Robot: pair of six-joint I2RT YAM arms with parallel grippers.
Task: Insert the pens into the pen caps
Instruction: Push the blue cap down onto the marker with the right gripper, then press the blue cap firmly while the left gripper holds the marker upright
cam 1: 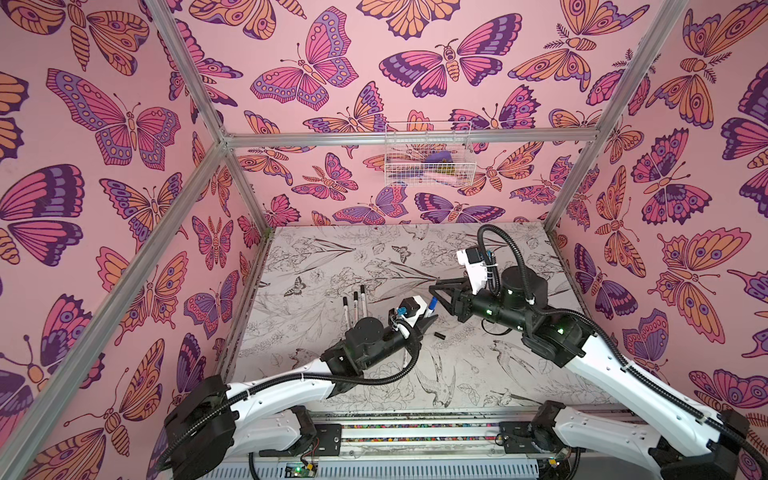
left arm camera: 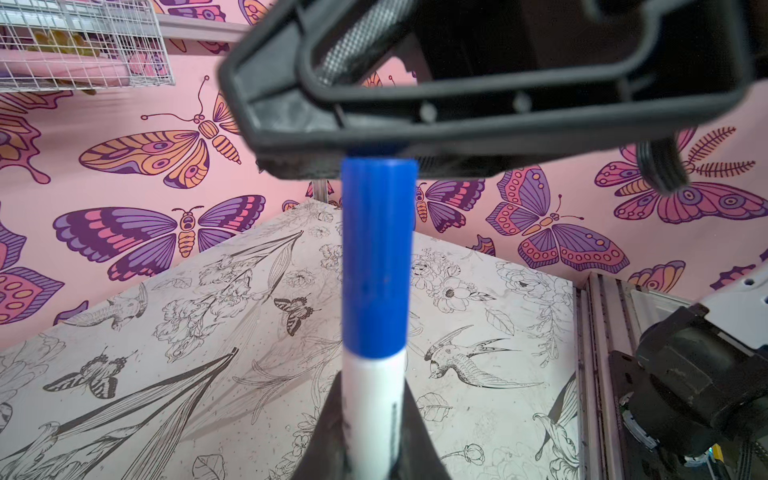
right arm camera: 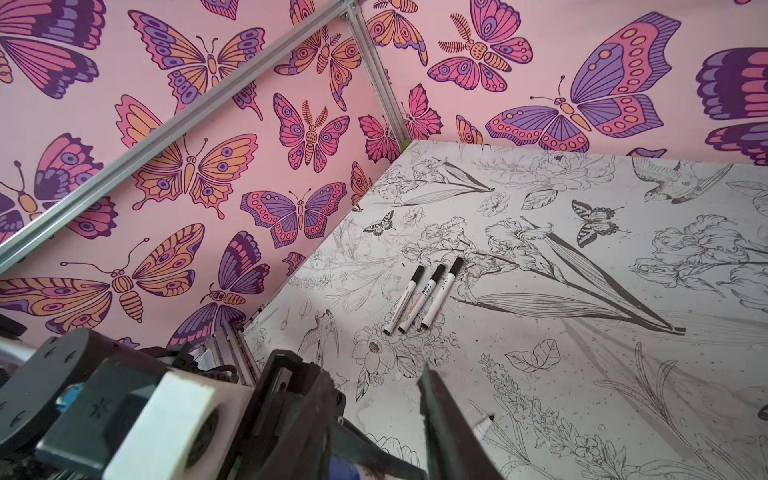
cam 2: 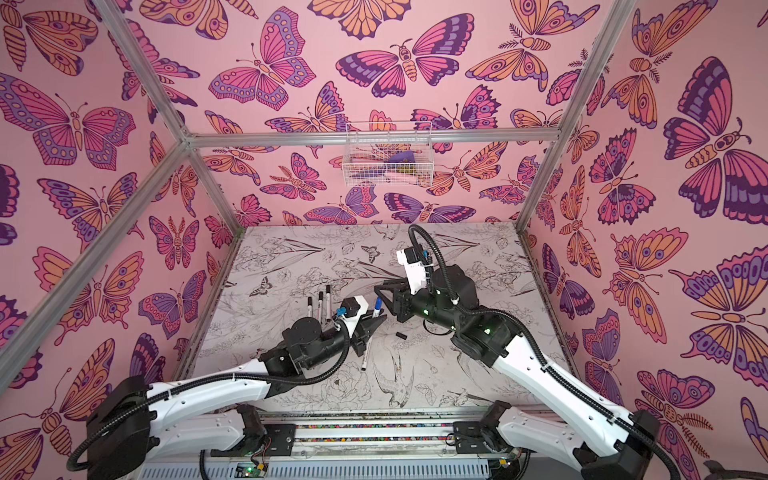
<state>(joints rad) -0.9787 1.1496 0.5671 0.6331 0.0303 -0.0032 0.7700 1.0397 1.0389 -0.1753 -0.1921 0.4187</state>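
At left end effector [cam 1: 429,321], blue-capped pen [left arm camera: 376,311], barrel print illegible

Blue-capped pen [left arm camera: 376,291], clamped in L end effector [left arm camera: 372,419]

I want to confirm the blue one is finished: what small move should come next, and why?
Probably back the right gripper away from the blue plastic cap. The cap's rim meets the barrel of the white-barrelled pen that the left gripper holds, so it looks seated. A loose black cap lies on the table, likely next.
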